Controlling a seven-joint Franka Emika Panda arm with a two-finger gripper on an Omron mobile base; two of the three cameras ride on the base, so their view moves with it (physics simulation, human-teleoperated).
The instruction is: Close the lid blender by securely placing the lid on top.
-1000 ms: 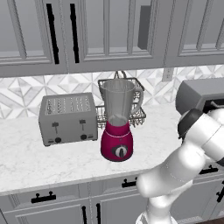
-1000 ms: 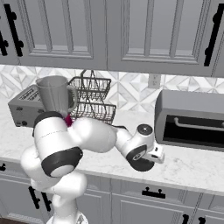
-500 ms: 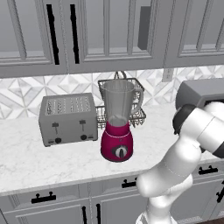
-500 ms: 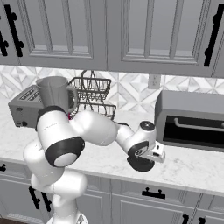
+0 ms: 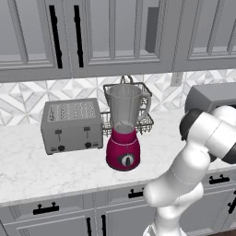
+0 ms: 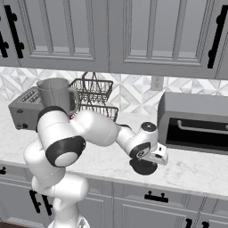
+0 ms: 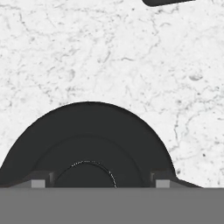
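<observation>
The blender point(image 5: 123, 133) stands on the counter beside the toaster, its magenta base under a clear grey jar point(image 6: 55, 93) with an uncovered top. The lid point(image 6: 143, 168), a flat black round disc, lies on the marble counter well to the right of the blender, in front of the oven. My gripper point(image 6: 144, 163) points straight down onto it. In the hand view the lid point(image 7: 87, 131) sits right below, and the gripper point(image 7: 100, 183) is open, with a fingertip point(image 7: 38, 183) on each side of the lid's raised centre.
A grey toaster point(image 5: 71, 125) stands left of the blender, and a wire basket point(image 6: 93, 95) sits behind it against the wall. A dark toaster oven point(image 6: 196, 124) fills the counter's right end, close to the hand. Wall cabinets hang overhead.
The elbow and forearm have swung and risen while the hand stayed over the lid, rising slightly away from it. Blender and lid have not moved.
</observation>
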